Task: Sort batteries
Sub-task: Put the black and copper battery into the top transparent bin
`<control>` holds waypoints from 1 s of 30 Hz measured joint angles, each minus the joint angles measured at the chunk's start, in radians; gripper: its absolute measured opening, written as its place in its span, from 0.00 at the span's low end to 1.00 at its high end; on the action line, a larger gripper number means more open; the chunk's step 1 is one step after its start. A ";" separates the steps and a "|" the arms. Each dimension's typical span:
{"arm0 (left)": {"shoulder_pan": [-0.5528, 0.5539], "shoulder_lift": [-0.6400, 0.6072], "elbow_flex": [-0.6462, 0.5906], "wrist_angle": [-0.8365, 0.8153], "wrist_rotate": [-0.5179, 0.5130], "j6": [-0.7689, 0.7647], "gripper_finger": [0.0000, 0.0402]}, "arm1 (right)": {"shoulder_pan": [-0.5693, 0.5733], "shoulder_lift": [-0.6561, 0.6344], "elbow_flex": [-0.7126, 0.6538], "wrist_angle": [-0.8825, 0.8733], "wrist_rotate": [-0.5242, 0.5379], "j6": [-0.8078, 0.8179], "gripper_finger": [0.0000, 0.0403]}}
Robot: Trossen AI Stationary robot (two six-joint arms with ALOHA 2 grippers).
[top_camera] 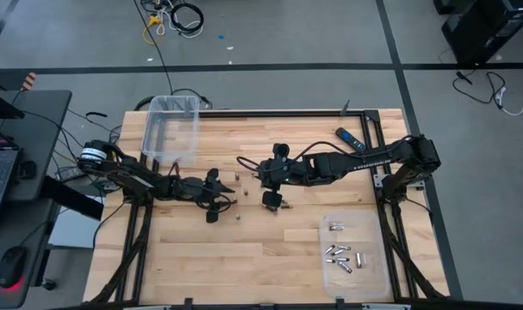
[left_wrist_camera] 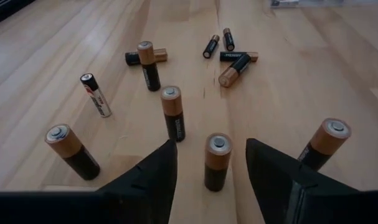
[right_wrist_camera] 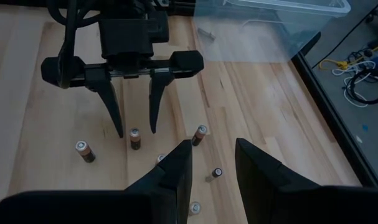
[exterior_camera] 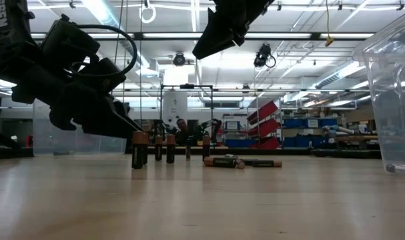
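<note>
Several batteries stand upright or lie on the wooden table between the two arms. In the left wrist view a copper-topped battery (left_wrist_camera: 217, 160) stands between the open fingers of my left gripper (left_wrist_camera: 210, 144), with a gap on each side. Other upright batteries (left_wrist_camera: 174, 112) (left_wrist_camera: 73, 151) (left_wrist_camera: 326, 142) stand around it, and several batteries (left_wrist_camera: 235, 69) lie farther off. The right wrist view shows my left gripper (right_wrist_camera: 134, 121) low over that battery (right_wrist_camera: 135, 138). My right gripper (right_wrist_camera: 212, 155) hangs open above the table (top_camera: 270, 250), with nothing between its fingers.
A clear plastic bin (top_camera: 195, 129) stands at the table's far left. A clear tray (top_camera: 326, 228) at the near right holds several silvery batteries (top_camera: 340, 254). A black-and-blue remote (top_camera: 348, 138) lies at the far right. Bare wood stretches along the near side.
</note>
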 joint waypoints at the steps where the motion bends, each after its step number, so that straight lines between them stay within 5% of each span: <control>1: 0.000 0.000 0.000 0.000 0.000 0.000 0.47 | 0.000 0.000 0.000 0.000 0.000 0.000 0.27; 30: 0.000 0.090 0.006 0.103 -0.016 -0.024 0.47 | 0.000 0.000 0.000 -0.001 0.000 -0.008 0.27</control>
